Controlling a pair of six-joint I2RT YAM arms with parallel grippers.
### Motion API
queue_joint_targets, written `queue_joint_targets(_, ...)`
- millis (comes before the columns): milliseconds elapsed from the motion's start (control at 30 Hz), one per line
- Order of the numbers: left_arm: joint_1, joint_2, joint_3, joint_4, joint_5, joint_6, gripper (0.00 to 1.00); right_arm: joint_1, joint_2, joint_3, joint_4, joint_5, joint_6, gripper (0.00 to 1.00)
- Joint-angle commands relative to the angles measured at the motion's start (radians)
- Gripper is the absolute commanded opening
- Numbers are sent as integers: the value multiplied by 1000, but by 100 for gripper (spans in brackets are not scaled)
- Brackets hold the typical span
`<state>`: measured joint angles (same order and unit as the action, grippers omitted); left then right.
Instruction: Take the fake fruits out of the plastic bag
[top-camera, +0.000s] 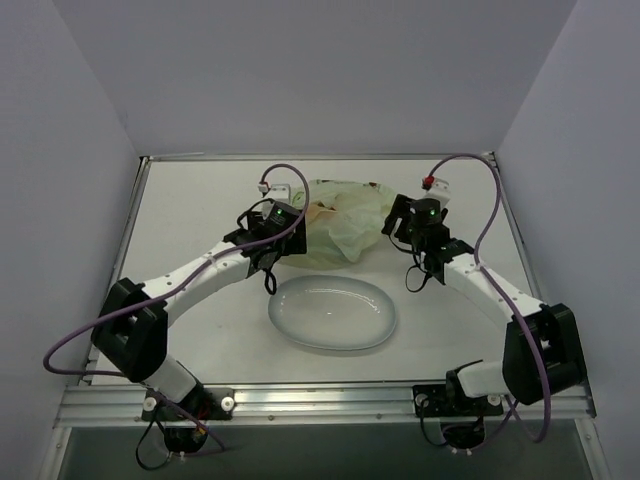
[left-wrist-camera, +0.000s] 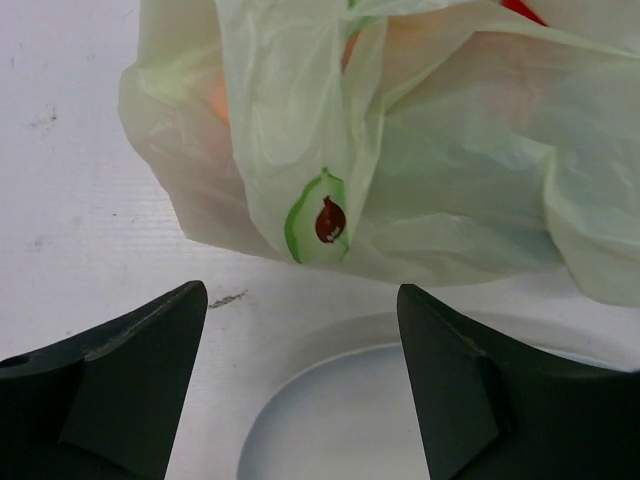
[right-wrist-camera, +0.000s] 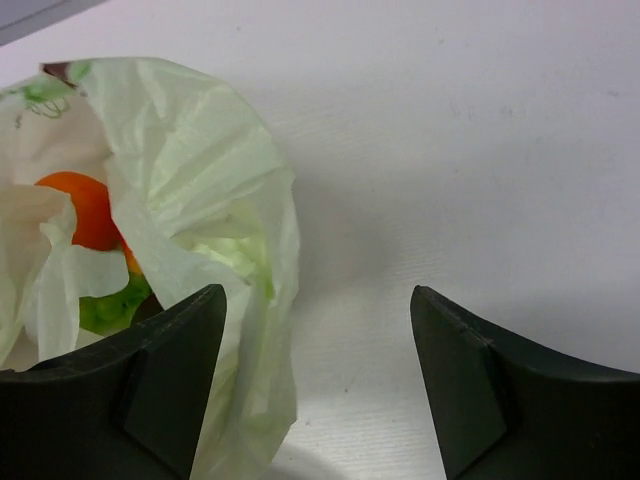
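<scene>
Thin, crinkled, pale green translucent plastic bag (top-camera: 340, 225) lies just behind the white oval plate (top-camera: 330, 315). The glossy plastic fake fruits (right-wrist-camera: 85, 205) are inside it. Left gripper (left-wrist-camera: 300, 300) and right gripper (right-wrist-camera: 318, 300) flank the bag, jaws spread, gripping nothing. They are likely placed to pinch opposite sides.

I read no legible text; the plastic bag (left-wrist-camera: 450, 200) carries a green-and-maroon printed mark (left-wrist-camera: 320, 218) at frame centre, its lettering too small.
</scene>
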<state>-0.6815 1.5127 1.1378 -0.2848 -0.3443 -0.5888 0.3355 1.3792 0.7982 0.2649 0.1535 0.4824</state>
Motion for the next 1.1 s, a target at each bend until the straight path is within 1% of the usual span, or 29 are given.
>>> queue_joint_targets(0, 57, 16, 105, 22, 22, 23, 77, 7, -101, 82, -76, 58, -77, 70)
queue_joint_targets(33, 75, 35, 121, 30, 33, 29, 78, 8, -124, 105, -87, 54, -88, 70)
queue_joint_targets(133, 105, 96, 152, 62, 85, 40, 79, 28, -158, 156, -131, 38, -125, 63)
queue_joint_targets(167, 109, 121, 158, 90, 97, 46, 79, 48, -164, 167, -139, 32, -133, 55)
queue_joint_targets(200, 115, 130, 166, 93, 108, 46, 72, 59, -167, 180, -160, 15, -142, 51)
queue_joint_targets(267, 132, 158, 192, 113, 139, 53, 65, 89, -166, 223, -179, -2, -169, 42)
queue_joint_targets(300, 137, 167, 200, 118, 148, 56, 48, 127, -163, 239, -199, -2, -180, 38)
queue_joint_targets(333, 141, 176, 209, 118, 159, 60, 39, 144, -151, 252, -204, -5, -189, 33)
queue_joint_targets(367, 154, 188, 229, 111, 162, 63, 32, 163, -137, 277, -205, -23, -214, 25)
queue_joint_targets(400, 158, 191, 234, 111, 166, 64, 26, 186, -122, 289, -205, -47, -225, 23)
queue_joint_targets(433, 163, 192, 238, 111, 171, 66, 13, 194, -74, 303, -210, -101, -228, 23)
queue_joint_targets(467, 169, 192, 246, 111, 179, 69, 6, 203, -45, 335, -216, -130, -240, 23)
queue_joint_targets(500, 177, 188, 250, 110, 179, 69, 3, 224, -16, 349, -217, -170, -254, 24)
queue_joint_targets(533, 181, 185, 254, 110, 183, 69, 2, 235, 47, 363, -217, -216, -271, 26)
queue_joint_targets(567, 184, 179, 258, 111, 192, 72, 2, 243, 85, 380, -216, -283, -284, 33)
queue_joint_targets(600, 189, 176, 275, 108, 194, 73, 2, 253, 159, 419, -219, -308, -307, 39)
queue_joint_targets(633, 191, 175, 284, 99, 197, 76, 2, 258, 191, 439, -216, -328, -324, 48)
queue_joint_targets(667, 194, 175, 293, 95, 202, 76, 2, 258, 225, 459, -216, -357, -341, 52)
queue_joint_targets(733, 211, 175, 321, 85, 231, 72, 2, 258, 317, 522, -217, -368, -396, 60)
queue_joint_targets(833, 238, 184, 362, 64, 283, 63, 2, 254, 395, 597, -233, -321, -461, 73)
queue_joint_targets(900, 252, 190, 385, 47, 315, 64, 2, 254, 417, 625, -233, -301, -472, 75)
queue_joint_targets(933, 270, 191, 410, 29, 329, 64, 3, 254, 431, 645, -234, -313, -522, 77)
queue_joint_targets(1000, 292, 204, 442, 1, 344, 66, 2, 255, 437, 662, -236, -321, -542, 79)
queue_joint_targets(1033, 310, 207, 470, -23, 388, 69, 2, 254, 434, 668, -239, -334, -568, 80)
queue_joint_targets(1067, 319, 214, 484, -37, 399, 70, 2, 254, 428, 667, -240, -348, -579, 80)
